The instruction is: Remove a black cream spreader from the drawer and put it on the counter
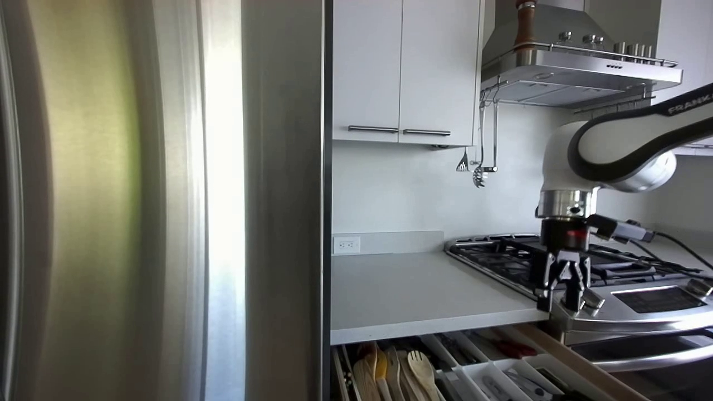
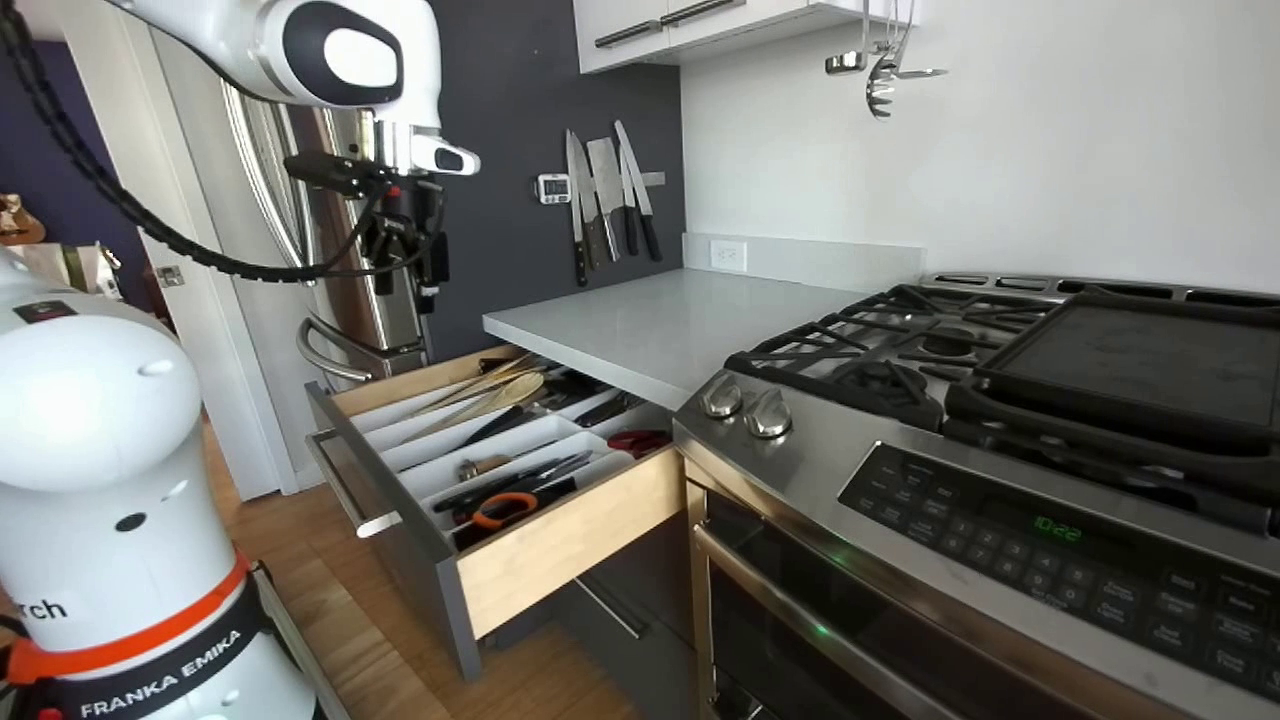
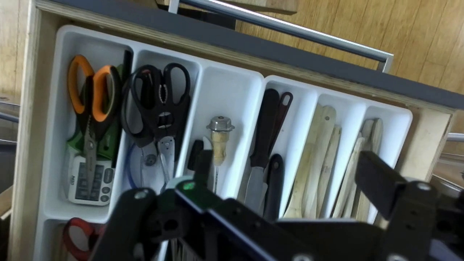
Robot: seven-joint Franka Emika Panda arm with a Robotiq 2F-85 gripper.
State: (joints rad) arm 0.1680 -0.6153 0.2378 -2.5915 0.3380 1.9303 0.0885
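Observation:
The drawer (image 2: 590, 525) is pulled open below the counter (image 2: 640, 320); both also show in an exterior view, the drawer's side (image 1: 582, 362) and the counter (image 1: 412, 295). In the wrist view the drawer (image 3: 253, 50) holds a white divided tray. A black-handled spreader (image 3: 266, 127) with a flat metal blade lies in a middle compartment, beside another black handle (image 3: 274, 185). The gripper's body hides its lower end. My gripper (image 3: 290, 172) is open and empty above the drawer. It hangs pointing down in both exterior views, gripper (image 1: 558, 301) and gripper (image 2: 408, 285).
Orange-handled scissors (image 3: 94, 94), black scissors (image 3: 163, 94) and a wooden-handled pick (image 3: 219, 141) lie left of the spreader. Pale wooden utensils (image 3: 322, 156) lie right. The gas cooktop (image 2: 900, 350) adjoins the counter. The steel fridge (image 1: 167, 200) stands on its opposite side.

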